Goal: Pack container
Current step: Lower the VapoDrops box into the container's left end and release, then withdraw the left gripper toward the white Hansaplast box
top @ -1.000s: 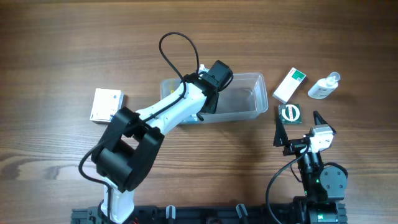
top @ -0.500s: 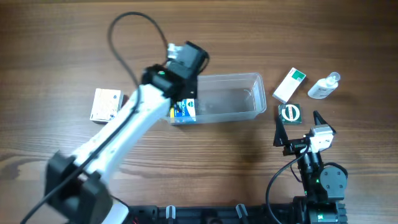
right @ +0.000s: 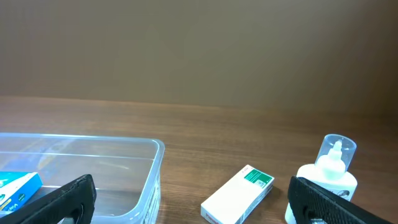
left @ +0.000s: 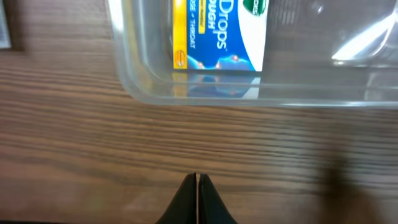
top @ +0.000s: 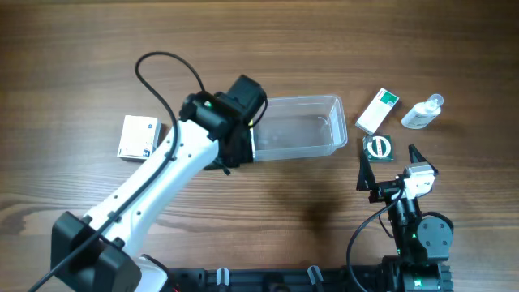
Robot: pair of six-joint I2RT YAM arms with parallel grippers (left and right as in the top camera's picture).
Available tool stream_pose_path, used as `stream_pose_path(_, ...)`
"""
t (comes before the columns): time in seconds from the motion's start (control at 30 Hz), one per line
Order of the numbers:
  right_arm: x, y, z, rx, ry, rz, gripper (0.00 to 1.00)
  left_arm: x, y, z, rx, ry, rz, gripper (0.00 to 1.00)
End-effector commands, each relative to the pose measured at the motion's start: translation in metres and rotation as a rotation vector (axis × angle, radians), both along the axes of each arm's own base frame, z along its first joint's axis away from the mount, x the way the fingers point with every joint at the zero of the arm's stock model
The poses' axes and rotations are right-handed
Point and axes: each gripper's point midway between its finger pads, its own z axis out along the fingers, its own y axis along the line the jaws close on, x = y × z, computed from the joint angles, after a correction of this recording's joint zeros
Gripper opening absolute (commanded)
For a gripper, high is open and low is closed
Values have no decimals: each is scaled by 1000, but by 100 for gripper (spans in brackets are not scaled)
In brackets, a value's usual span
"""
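Swung away from the middle of the tub, where it was a second ago, the left arm now hangs over the tub's left end, and the blue box that showed there half a second ago is covered from above by the wrist.

The left gripper (left: 197, 178) has its fingers pressed tight together, nothing between them, tips hovering above bare wood at the bottom centre of the wrist view. Just past them runs the rounded wall of the container (top: 300, 99), which sits in the upper middle of the overhead frame, flat on the table (top: 324, 49). Through the clear plastic you can read a cough-drops box (left: 217, 31), blue and yellow, lying inside at the end nearest those fingers.

Over at the lower right of the overhead frame, the right gripper (right: 189, 202) stands spread wide and holds nothing. Between it and the tub's right end lies a small dark square packet with a round green label (top: 378, 148). Further up, a white box with a green corner (top: 377, 110) lies near the tub's right end, and a small white bottle with a clear cap (top: 423, 112) rests just beside it at the right. Far off at the left, well apart from the tub, lies another white box (top: 138, 136).
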Motion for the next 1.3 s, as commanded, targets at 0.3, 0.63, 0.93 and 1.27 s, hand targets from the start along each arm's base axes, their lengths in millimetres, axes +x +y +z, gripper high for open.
stream_pose_path(0.3, 0, 1, 1, -10, -9, 9, 100, 4, -4, -46, -10, -42, 38, 4)
stream_pose_path(0.63, 0, 1, 1, -10, -9, 8, 100, 16, 9, -43, 68, -111, 48, 4)
stream_pose_path(0.93, 0, 1, 1, -10, -9, 9, 100, 17, 9, -44, 67, -111, 48, 4)
stream_pose_path(1.27, 0, 1, 1, -10, -9, 8, 100, 15, 12, -65, 118, -55, 44, 4)
